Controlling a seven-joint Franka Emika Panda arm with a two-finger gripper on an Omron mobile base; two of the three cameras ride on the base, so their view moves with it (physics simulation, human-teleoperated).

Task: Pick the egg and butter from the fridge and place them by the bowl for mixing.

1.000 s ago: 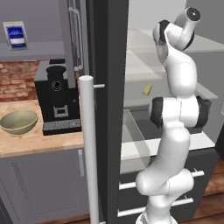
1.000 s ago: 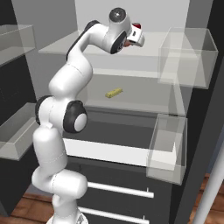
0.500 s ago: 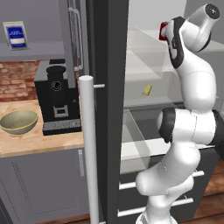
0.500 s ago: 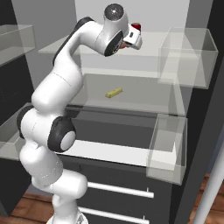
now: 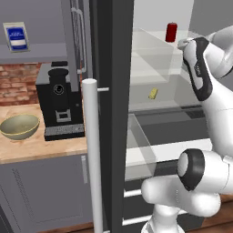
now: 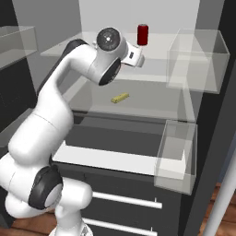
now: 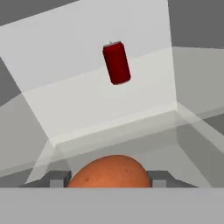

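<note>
gripper [image 7: 108, 178], seemingly clasping egg [image 7: 109, 171]

Item count — one egg [image 7: 109, 171], one butter block [image 6: 120, 97], one red can [image 6: 143, 34], one bowl [image 5: 19, 126], one coffee machine [image 5: 60, 103] — all single units.

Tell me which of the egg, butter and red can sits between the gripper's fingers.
The egg: the orange-brown oval between the fingertips. The red can stands farther back; the butter lies on a lower shelf.

Glass shelves [image 6: 152, 99] (fridge) carry butter [image 6: 120, 97], can [image 6: 143, 34].
</note>
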